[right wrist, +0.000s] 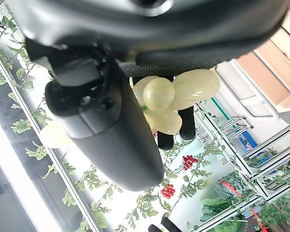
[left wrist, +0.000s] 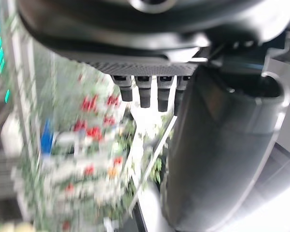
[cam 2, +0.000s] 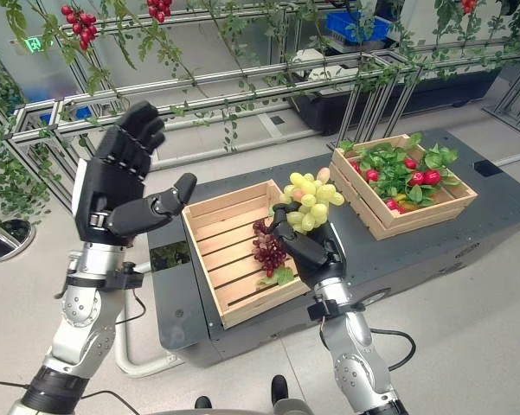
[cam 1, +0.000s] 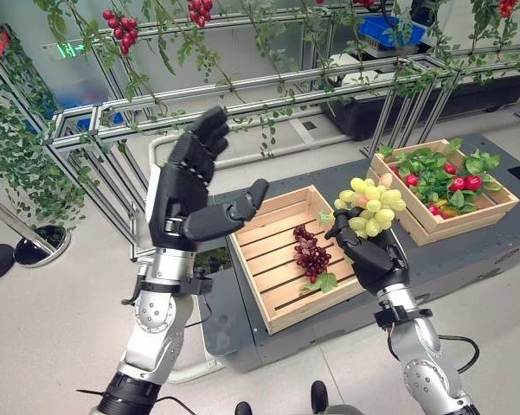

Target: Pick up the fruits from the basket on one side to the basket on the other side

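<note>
The right hand (cam 1: 374, 256) has its fingers curled round a bunch of green grapes (cam 1: 371, 206), held up in the air between the near crate (cam 1: 287, 255) and the far crate (cam 1: 442, 192) on the dark surface (cam 1: 467, 251). It looks light but lumpy and loose, so berries could shift or drop; a grip low around the cluster's body seems safest. Dark red grapes (cam 1: 311, 251) lie in the near crate. The left hand (cam 1: 188, 186) is raised at the left, fingers straight, holding nothing.
</note>
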### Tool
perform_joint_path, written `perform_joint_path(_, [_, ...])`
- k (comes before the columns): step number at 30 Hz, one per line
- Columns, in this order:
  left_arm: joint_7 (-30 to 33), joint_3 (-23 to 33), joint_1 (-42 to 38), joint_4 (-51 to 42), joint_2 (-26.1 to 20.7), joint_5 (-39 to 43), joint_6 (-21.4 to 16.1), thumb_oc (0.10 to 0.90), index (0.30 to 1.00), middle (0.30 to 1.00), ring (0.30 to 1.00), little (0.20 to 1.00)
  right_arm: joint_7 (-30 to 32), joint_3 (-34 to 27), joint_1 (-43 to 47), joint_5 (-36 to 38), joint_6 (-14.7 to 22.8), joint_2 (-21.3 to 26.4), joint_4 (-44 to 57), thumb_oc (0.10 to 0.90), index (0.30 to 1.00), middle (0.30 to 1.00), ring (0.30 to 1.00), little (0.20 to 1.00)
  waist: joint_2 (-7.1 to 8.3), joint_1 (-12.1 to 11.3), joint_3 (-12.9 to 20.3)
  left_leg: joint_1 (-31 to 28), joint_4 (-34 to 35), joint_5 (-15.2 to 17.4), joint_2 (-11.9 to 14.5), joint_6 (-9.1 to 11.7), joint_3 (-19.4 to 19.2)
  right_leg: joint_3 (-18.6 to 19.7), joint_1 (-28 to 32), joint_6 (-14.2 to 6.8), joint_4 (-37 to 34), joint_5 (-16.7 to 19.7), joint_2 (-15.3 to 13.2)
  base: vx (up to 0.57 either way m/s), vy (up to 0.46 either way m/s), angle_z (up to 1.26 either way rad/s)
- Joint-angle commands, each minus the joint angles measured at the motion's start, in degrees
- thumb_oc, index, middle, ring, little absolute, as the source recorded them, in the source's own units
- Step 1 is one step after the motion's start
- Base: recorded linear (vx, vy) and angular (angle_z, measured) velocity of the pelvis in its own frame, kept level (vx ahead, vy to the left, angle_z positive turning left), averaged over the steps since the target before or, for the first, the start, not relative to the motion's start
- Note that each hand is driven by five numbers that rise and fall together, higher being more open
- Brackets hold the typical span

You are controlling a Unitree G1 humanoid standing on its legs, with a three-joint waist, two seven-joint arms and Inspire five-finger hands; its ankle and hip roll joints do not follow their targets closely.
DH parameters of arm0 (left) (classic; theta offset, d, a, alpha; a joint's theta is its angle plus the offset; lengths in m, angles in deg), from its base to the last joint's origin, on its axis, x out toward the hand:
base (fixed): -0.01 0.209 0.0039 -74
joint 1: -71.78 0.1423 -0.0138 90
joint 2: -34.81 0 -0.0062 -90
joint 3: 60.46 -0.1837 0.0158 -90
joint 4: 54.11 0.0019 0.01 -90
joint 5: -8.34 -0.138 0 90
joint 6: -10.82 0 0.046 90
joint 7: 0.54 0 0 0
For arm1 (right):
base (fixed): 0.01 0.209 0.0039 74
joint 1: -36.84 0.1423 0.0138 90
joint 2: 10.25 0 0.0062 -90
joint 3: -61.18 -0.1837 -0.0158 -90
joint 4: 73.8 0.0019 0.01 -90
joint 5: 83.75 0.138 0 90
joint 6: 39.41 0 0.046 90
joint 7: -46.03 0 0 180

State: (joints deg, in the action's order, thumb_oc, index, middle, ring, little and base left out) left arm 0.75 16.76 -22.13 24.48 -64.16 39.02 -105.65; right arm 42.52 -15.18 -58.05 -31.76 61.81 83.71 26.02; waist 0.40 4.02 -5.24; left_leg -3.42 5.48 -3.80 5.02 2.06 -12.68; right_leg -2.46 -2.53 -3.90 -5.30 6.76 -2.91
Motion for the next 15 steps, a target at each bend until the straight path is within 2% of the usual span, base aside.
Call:
perform_joint_path(1, [-2.84, -1.49, -3.75, -1.86, 0.21, 2.83, -3.33, 0.800, 0.900, 0.900, 0.900, 0.900, -5.52, -4.97, 7.39, -3.12, 8.12, -0.53, 5.82, 0.400, 0.300, 0.300, 0.300, 0.300, 1.03, 0.59, 3.15, -0.33, -0.48, 1.61, 3.34, 0.24, 2.13, 0.26, 3.01, -0.07, 0.30, -2.73, 0.39, 0.00, -0.150, -0.14])
perform_joint_path(7, [-5.50, -5.54, -5.70, -0.87, 1.26, 4.95, -2.09, 0.800, 0.900, 0.900, 0.900, 0.900, -7.83, -5.44, 8.68, -3.57, 6.47, 1.60, 4.27, 0.400, 0.300, 0.300, 0.300, 0.300, 1.88, 1.46, 3.31, 0.29, -0.48, 0.61, 5.03, 0.90, 1.97, 1.75, 2.58, 0.72, 0.30, -2.96, 2.46, 0.00, -0.113, -0.09])
perform_joint_path(9, [-7.07, -7.04, -6.29, -0.57, 1.45, 7.13, -1.63, 0.800, 0.900, 0.900, 0.900, 0.900, -8.89, -5.64, 8.99, -5.16, 6.01, 3.01, 4.29, 0.400, 0.300, 0.300, 0.300, 0.300, 2.31, 1.42, 3.16, 0.25, -0.48, -0.08, 4.97, 0.90, 3.88, 2.92, 2.60, 1.19, 0.30, -2.88, 3.13, 0.01, -0.035, -0.22])
perform_joint_path(10, [-6.74, -7.63, -6.65, -0.58, 1.75, 6.89, -1.04, 0.800, 0.900, 0.900, 0.900, 0.900, -10.32, -5.47, 9.53, -5.22, 5.51, 3.93, 3.91, 0.400, 0.300, 0.300, 0.300, 0.300, 2.73, 0.95, 3.00, 0.98, -2.39, 0.60, 4.25, 0.76, 7.23, 4.41, 2.63, 1.57, 0.30, -2.63, 3.28, 0.00, 0.011, -0.23])
perform_joint_path(11, [-7.01, -7.77, -6.74, -0.54, 1.82, 7.08, -0.98, 0.800, 0.900, 0.900, 0.900, 0.900, -10.71, -5.43, 9.66, -5.39, 5.46, 4.15, 3.77, 0.400, 0.300, 0.300, 0.300, 0.300, 2.82, 0.85, 2.95, 1.31, -3.10, 0.94, 4.08, 0.71, 7.93, 4.70, 2.63, 1.64, 0.30, -2.57, 3.27, 0.00, 0.033, -0.40])
perform_joint_path(12, [-6.35, -8.16, -6.70, -0.28, 1.73, 7.01, -0.95, 0.800, 0.900, 0.900, 0.900, 0.900, -12.56, -4.87, 10.37, -4.87, 4.89, 5.04, 3.38, 0.400, 0.300, 0.300, 0.300, 0.300, 3.37, 0.34, 2.71, 2.69, -6.95, 2.45, 2.42, 0.24, 11.97, 6.51, 2.80, 1.94, 0.30, -2.09, 3.11, -0.01, 0.071, -0.45])
perform_joint_path(15, [-5.47, -8.11, -6.18, -0.53, 1.81, 6.54, -0.21, 0.800, 0.900, 0.900, 0.900, 0.900, -14.58, -3.05, 11.44, -4.43, 4.21, 5.77, 3.35, 0.400, 0.300, 0.300, 0.300, 0.300, 4.16, -1.12, 1.43, 5.57, -14.95, 4.05, -2.34, -1.55, 19.31, 9.52, 3.45, 2.26, 0.87, -0.94, 2.57, -0.03, 0.175, -0.95])
